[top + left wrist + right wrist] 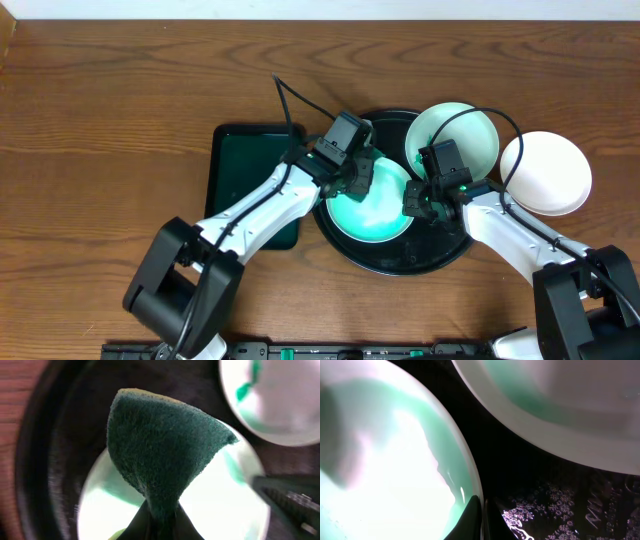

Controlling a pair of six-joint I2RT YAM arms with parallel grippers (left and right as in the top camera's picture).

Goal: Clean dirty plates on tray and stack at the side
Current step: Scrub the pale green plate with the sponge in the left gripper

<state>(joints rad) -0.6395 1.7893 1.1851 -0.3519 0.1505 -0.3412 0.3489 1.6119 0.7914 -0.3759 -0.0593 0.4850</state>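
Left gripper (357,183) jaws clamped on green sponge (160,450) over plate (375,218) in tray (400,264). Right gripper (482,520) jaws together beside its rim. 2nd plate (455,135) overlaps tray's far-right rim; 3rd plate (547,173) on worktop (100,120).

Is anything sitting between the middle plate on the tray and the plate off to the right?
Yes: the right end effector, shut at the middle plate's rim, and its arm lie across the path to the off-tray plate.

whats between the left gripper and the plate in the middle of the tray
A dark green scrub sponge, pinched in the left gripper, sits in front of the plate; the left wrist view shows it.
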